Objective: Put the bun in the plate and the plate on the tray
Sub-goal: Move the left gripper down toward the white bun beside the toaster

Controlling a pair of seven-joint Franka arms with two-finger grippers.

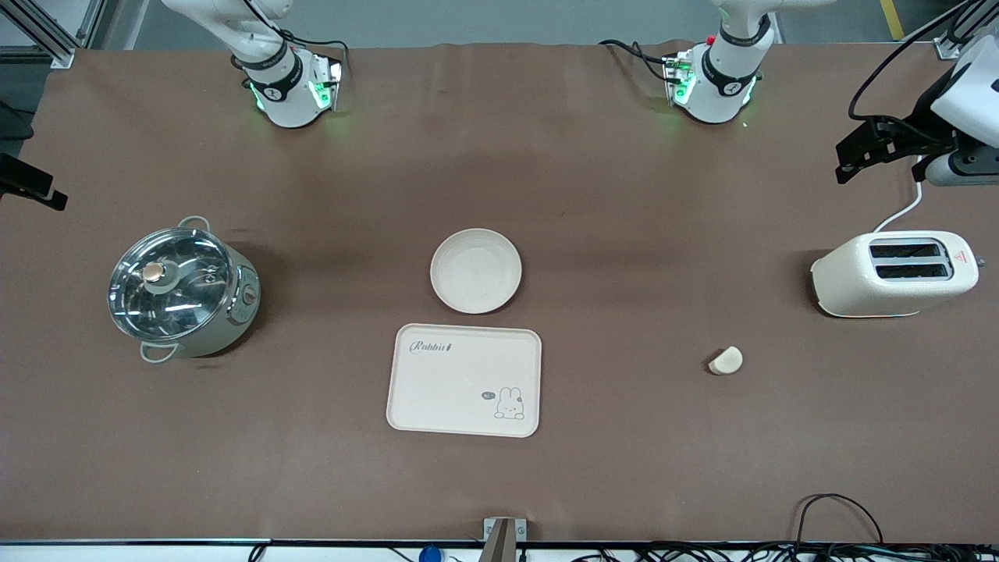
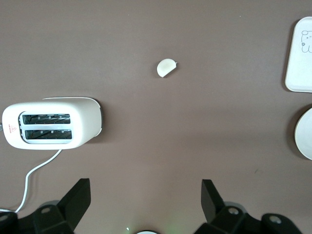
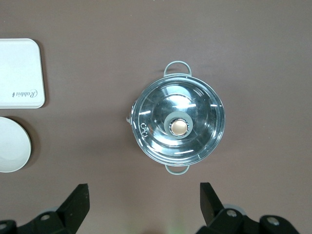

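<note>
The bun [image 1: 726,361], a small cream half-round lump, lies on the brown table toward the left arm's end, nearer the front camera than the toaster. Mid-table sits the round cream plate [image 1: 476,271] with nothing in it. Just nearer the camera than the plate lies the cream tray [image 1: 453,382] with "Rabbit" lettering, also bare. My left gripper [image 2: 145,187] hangs high over the table beside the toaster, open, gripping nothing; its view shows the bun [image 2: 165,67]. My right gripper [image 3: 144,191] hangs high by the pot, open and holding nothing.
A white two-slot toaster [image 1: 890,275] with its cord stands at the left arm's end. A steel pot with a glass lid [image 1: 183,289] stands at the right arm's end. Cables run along the table edge nearest the camera.
</note>
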